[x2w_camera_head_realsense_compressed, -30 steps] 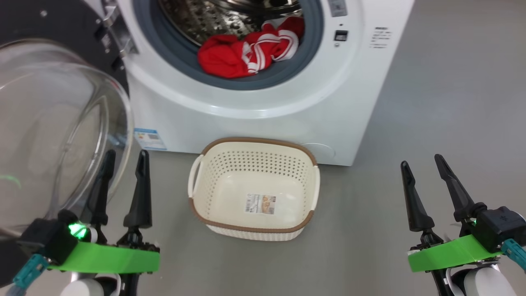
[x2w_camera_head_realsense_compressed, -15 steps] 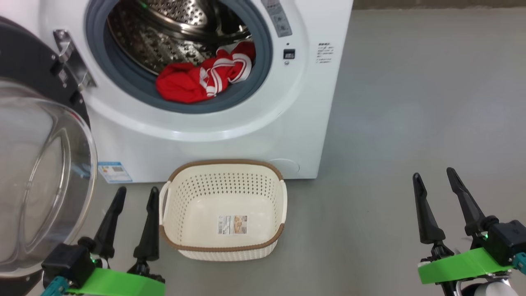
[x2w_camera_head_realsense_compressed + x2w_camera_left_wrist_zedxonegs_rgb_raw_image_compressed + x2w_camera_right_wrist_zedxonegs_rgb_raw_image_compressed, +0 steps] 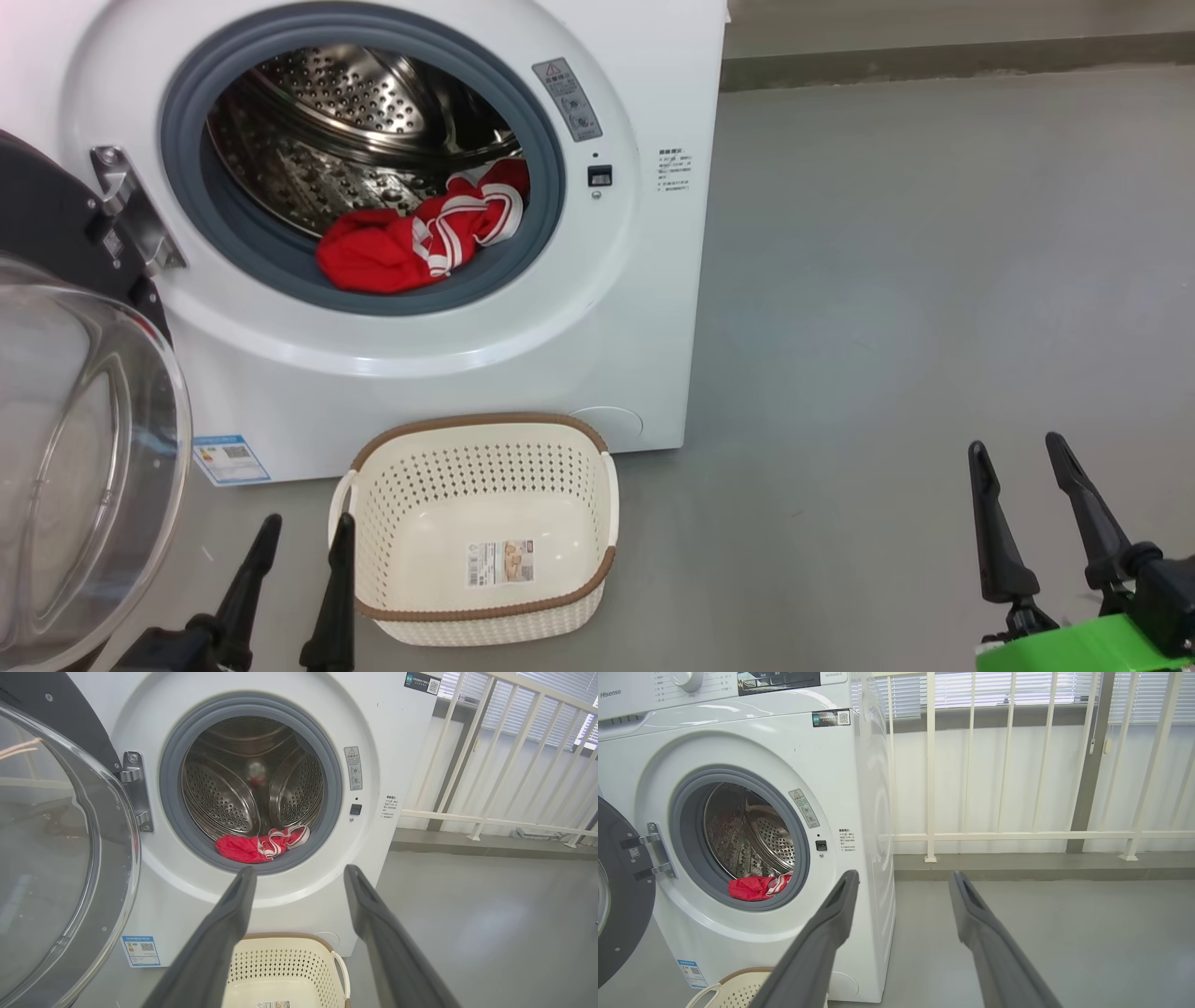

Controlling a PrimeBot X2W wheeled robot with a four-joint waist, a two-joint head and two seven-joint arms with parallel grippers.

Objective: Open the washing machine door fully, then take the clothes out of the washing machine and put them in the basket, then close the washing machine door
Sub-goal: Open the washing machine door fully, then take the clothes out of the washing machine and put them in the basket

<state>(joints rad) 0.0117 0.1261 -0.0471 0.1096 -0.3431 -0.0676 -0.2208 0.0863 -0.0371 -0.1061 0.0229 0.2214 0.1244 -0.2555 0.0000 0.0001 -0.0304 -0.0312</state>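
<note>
The white washing machine [image 3: 579, 308] stands ahead with its door [image 3: 75, 448] swung wide to the left, the glass bowl facing out. Red clothes [image 3: 411, 247] with white stripes lie at the drum's front lip, also seen as clothes [image 3: 259, 844] and clothes [image 3: 756, 886]. The cream basket [image 3: 597, 569] sits on the floor just below the opening, with nothing in it but its sticker. My left gripper [image 3: 303, 527] is open at the basket's left edge. My right gripper [image 3: 1016, 446] is open over bare floor far to the right. Neither touches anything.
A white railing [image 3: 1017, 835] and a raised kerb run behind and right of the machine. Grey floor [image 3: 934, 327] stretches open to the machine's right. A blue label [image 3: 229, 457] is stuck low on the machine's front.
The head camera has tilted up and shifted, so machine and basket sit lower and further left in the picture. Both grippers show lower in view, still open.
</note>
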